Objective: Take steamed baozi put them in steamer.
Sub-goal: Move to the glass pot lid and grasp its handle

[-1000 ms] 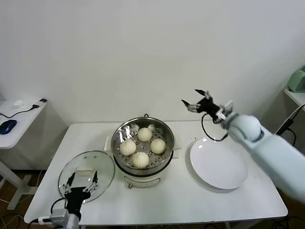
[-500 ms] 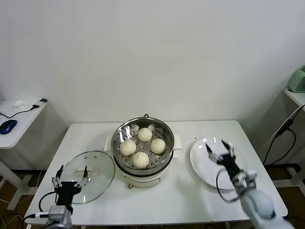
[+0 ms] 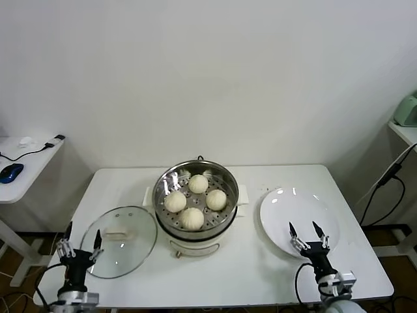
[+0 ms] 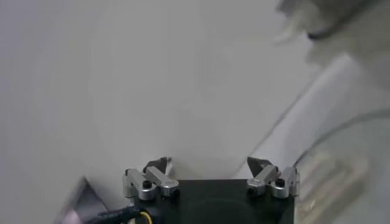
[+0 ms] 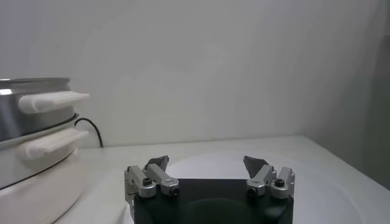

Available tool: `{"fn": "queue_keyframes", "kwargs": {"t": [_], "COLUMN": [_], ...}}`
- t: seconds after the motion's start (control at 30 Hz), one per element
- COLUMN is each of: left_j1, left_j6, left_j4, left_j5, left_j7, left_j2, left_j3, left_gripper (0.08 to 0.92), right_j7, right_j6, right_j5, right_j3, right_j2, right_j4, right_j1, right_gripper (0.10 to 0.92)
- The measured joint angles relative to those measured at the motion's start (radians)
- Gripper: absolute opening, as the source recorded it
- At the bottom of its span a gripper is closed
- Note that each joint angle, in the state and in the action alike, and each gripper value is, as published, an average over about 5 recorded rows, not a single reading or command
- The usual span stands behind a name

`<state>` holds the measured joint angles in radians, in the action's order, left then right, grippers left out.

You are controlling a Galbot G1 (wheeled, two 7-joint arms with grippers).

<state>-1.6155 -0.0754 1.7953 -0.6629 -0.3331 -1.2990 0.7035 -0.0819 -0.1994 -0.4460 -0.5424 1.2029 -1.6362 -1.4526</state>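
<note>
Four cream-white baozi (image 3: 197, 197) lie in the shiny steel steamer (image 3: 166, 177) on its cream-white pot base, at the table's middle. My right gripper (image 3: 305, 231) is open and empty, low at the front right, over the near edge of the white plate (image 3: 296, 208). In the right wrist view the gripper (image 5: 207, 163) is open over the plate (image 5: 201, 164), with the steamer (image 5: 36, 109) off to one side. My left gripper (image 3: 79, 238) is open and empty, held well above the table at the front left corner beside the glass lid (image 3: 124, 244). It is also open in the left wrist view (image 4: 209, 164).
The round glass lid with a white handle (image 3: 117, 233) lies flat on the table's front left. A side table (image 3: 23, 163) with a blue mouse (image 3: 10, 172) stands at the far left. A cable (image 3: 384, 182) hangs at the right.
My right arm has swung down from high behind the plate to low at the table's front right. My left gripper has drawn back and left from the lid. The baozi have not moved.
</note>
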Motion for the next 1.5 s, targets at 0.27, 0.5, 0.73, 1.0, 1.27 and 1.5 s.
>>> {"fn": "queue_keyframes", "kwargs": {"t": [0.27, 0.5, 0.73, 1.0, 1.27, 1.5], "left_j1": [0.034, 0.075, 0.128, 0.193, 0.235, 0.242], "left_j6": [-0.019, -0.020, -0.009, 0.015, 0.029, 0.041], "left_j4": [-0.130, -0.215, -0.274, -0.330, -0.360, -0.369], "left_j5": [-0.309, -0.465, -0.550, -0.597, -0.607, -0.610], "left_j7": [-0.072, -0.096, -0.098, -0.096, -0.080, -0.067], "left_j2": [0.002, -0.007, -0.015, -0.016, -0.009, -0.009], "left_j3": [-0.008, -0.024, -0.036, -0.045, -0.049, -0.056], "left_gripper": [0.823, 0.823, 0.823, 0.823, 0.815, 0.654], "right_j7": [0.004, 0.007, 0.008, 0.008, 0.005, 0.003], "right_j6": [-0.008, -0.013, -0.019, -0.021, -0.023, -0.024], "right_j5": [0.027, 0.039, 0.043, 0.047, 0.058, 0.072], "right_j3": [-0.014, -0.027, -0.039, -0.044, -0.044, -0.044], "right_j2": [0.042, 0.061, 0.061, 0.069, 0.079, 0.083], "right_j4": [-0.011, -0.026, -0.037, -0.053, -0.053, -0.049], "right_j1": [-0.034, -0.059, -0.083, -0.103, -0.108, -0.107], "right_gripper": [0.823, 0.823, 0.823, 0.823, 0.823, 0.823]}}
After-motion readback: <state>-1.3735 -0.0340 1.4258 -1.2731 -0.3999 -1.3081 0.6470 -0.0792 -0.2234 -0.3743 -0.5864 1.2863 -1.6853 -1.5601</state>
